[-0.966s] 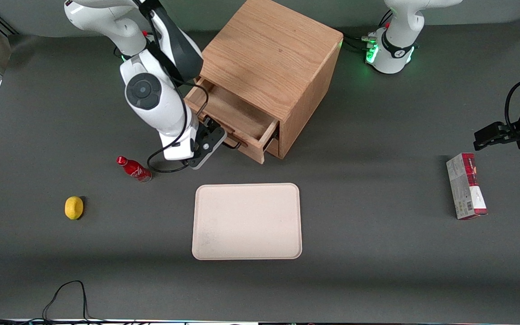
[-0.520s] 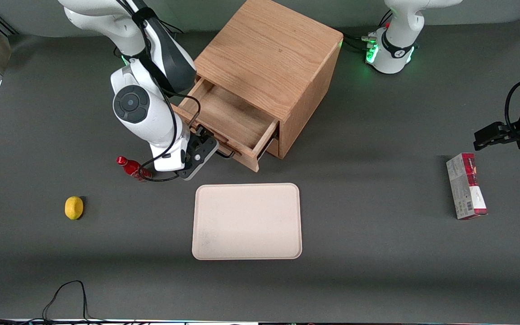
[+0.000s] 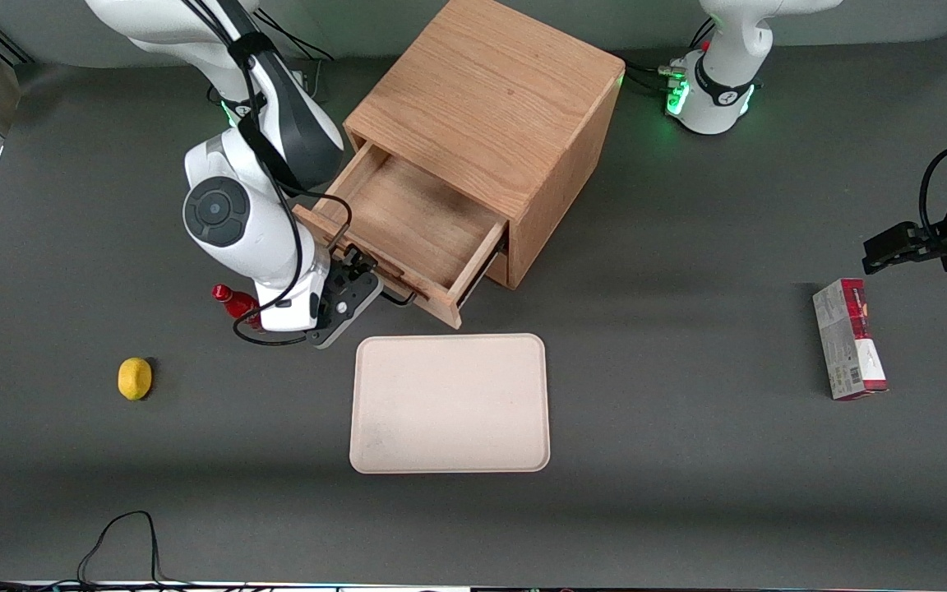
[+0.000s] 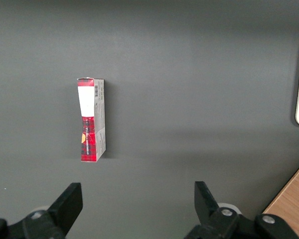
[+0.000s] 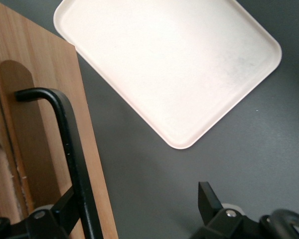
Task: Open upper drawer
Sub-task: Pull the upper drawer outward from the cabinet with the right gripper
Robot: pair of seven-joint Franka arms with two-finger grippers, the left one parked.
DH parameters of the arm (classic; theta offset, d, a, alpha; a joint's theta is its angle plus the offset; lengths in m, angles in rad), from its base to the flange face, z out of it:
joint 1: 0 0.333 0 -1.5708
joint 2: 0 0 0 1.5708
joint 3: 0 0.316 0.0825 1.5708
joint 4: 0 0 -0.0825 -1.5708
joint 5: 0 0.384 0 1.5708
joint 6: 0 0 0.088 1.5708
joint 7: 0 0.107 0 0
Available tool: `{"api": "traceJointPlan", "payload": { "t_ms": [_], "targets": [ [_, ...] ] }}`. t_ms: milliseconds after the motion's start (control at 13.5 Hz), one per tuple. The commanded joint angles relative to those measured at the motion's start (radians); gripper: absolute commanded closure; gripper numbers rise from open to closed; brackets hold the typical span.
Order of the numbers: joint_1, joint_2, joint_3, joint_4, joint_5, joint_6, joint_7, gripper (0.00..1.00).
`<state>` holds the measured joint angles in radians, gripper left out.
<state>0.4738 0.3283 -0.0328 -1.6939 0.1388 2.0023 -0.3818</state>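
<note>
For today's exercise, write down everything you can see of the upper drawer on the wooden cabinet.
The upper drawer is a shallow light oak box, the cabinet's topmost, pulled well out and level, its bare inside showing nothing in it. A thin black bar handle sits on its front panel. The gripper is at that handle, one finger against the bar. The drawer's front corner nears the beige tray without touching it.

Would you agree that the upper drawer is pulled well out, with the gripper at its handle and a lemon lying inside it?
Not quite: the upper drawer is empty in the front view. The lemon lies on the table. The gripper is at the handle.
</note>
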Motion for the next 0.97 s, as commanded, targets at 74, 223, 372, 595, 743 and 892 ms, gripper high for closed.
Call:
{"api": "traceJointPlan", "payload": {
  "t_ms": [74,223,372,595,743,892],
  "targets": [
    [-0.044,0.057,0.001,0.083,-0.015,-0.014,-0.019,0.0],
    [-0.056,0.07,0.001,0.101,-0.021,-0.014,-0.017,0.0],
    [-0.07,0.083,0.001,0.112,-0.021,-0.014,-0.015,0.0],
    [-0.092,0.097,0.001,0.137,-0.041,-0.014,-0.017,0.0],
    [-0.095,0.098,0.001,0.14,-0.041,-0.014,-0.015,0.0],
    [-0.095,0.103,0.001,0.145,-0.041,-0.014,-0.014,0.0]
  ]
}}
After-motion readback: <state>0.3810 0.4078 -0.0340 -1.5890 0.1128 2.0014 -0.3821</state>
